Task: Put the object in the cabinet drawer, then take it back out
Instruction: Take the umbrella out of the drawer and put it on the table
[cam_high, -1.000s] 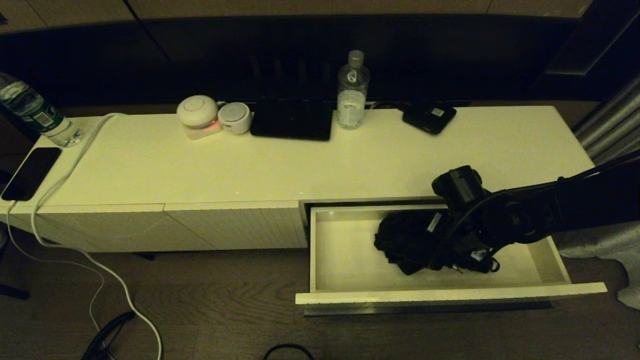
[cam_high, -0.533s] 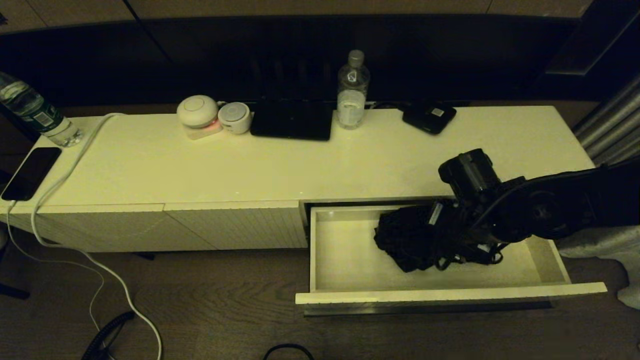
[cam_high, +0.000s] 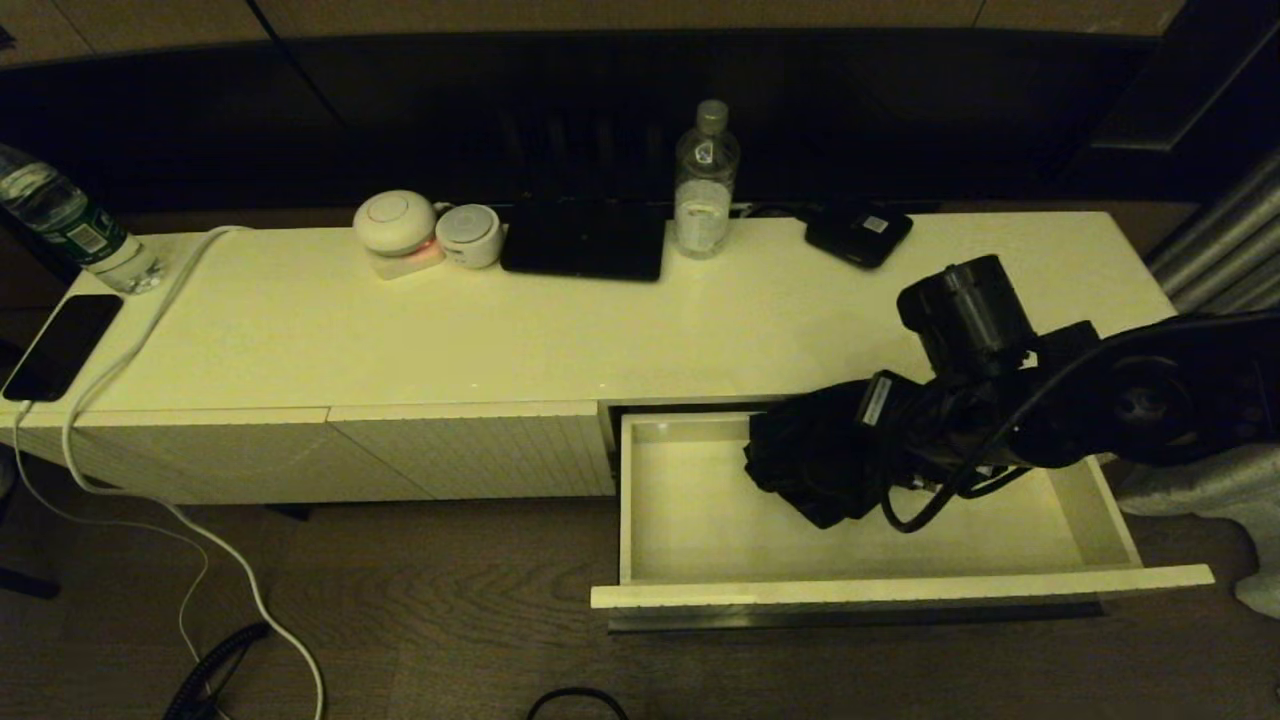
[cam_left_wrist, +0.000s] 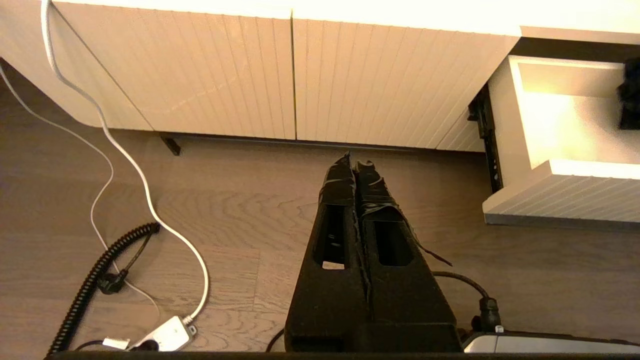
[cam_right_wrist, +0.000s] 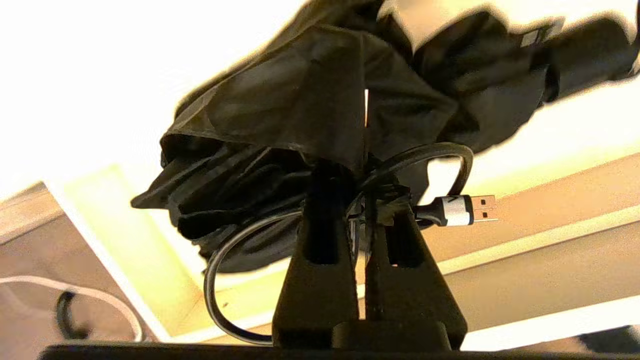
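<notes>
Fingers of our right gripper (cam_right_wrist: 361, 200) pinch the black umbrella's (cam_high: 815, 455) fabric, holding it above the open white drawer (cam_high: 690, 520), clear of its floor. Our left gripper (cam_left_wrist: 356, 172) hangs closed and empty over the wooden floor (cam_left_wrist: 225, 200).

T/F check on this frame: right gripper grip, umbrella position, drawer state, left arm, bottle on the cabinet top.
1. The right gripper is shut on the umbrella. True.
2. The umbrella lies on the cabinet top. False: it hangs over the drawer, held up.
3. The drawer is pulled open. True.
4. The left gripper is holding the drawer front. False: it is shut on nothing, over the floor.
5. A clear bottle lies tipped over. False: it stands upright.
</notes>
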